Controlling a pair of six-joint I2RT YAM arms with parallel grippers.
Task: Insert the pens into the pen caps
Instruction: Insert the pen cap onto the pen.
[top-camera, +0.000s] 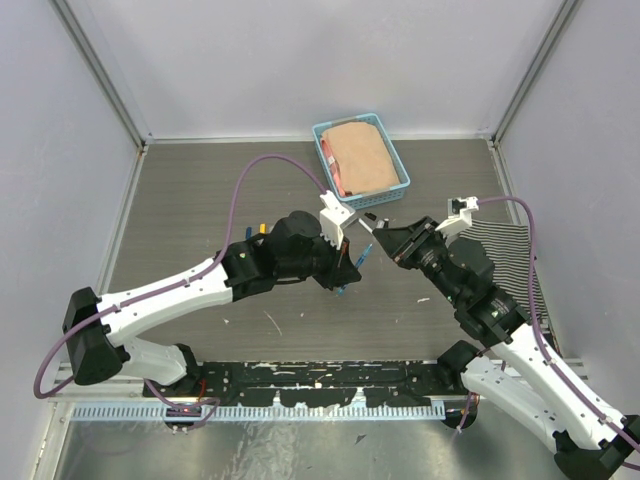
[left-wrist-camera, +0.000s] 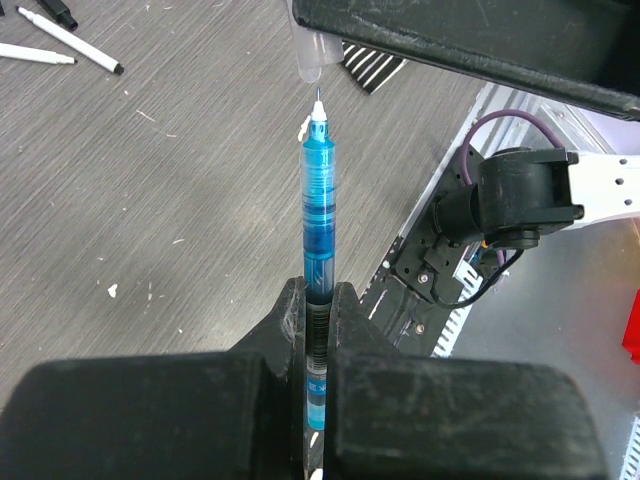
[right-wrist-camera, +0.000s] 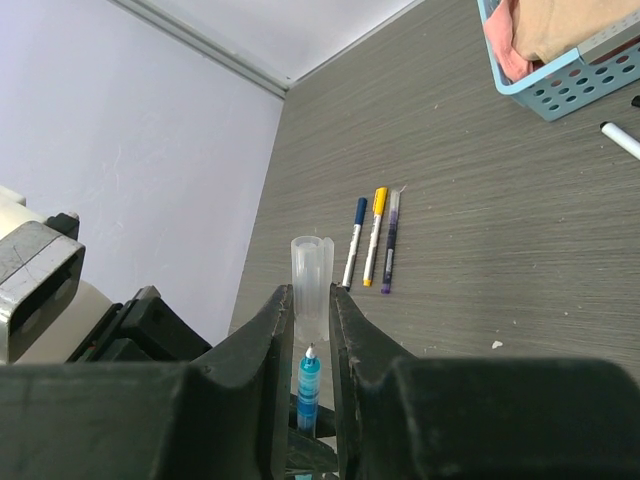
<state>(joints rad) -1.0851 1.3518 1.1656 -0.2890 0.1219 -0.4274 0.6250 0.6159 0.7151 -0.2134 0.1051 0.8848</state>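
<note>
My left gripper (left-wrist-camera: 318, 300) is shut on a translucent blue pen (left-wrist-camera: 318, 200), whose bare tip points away from the wrist. My right gripper (right-wrist-camera: 312, 295) is shut on a clear pen cap (right-wrist-camera: 311, 275). The cap (left-wrist-camera: 310, 55) hangs open end down right at the pen's tip, not over the barrel. In the right wrist view the blue pen (right-wrist-camera: 308, 385) rises between my fingers just under the cap. In the top view the two grippers, left (top-camera: 350, 262) and right (top-camera: 385, 238), meet above the table's middle.
Three capped pens, blue (right-wrist-camera: 355, 240), yellow (right-wrist-camera: 374, 235) and purple (right-wrist-camera: 389, 240), lie side by side on the table. Two uncapped white pens (left-wrist-camera: 70, 38) lie near a black cap. A blue basket (top-camera: 392, 150) with a tan cloth stands at the back.
</note>
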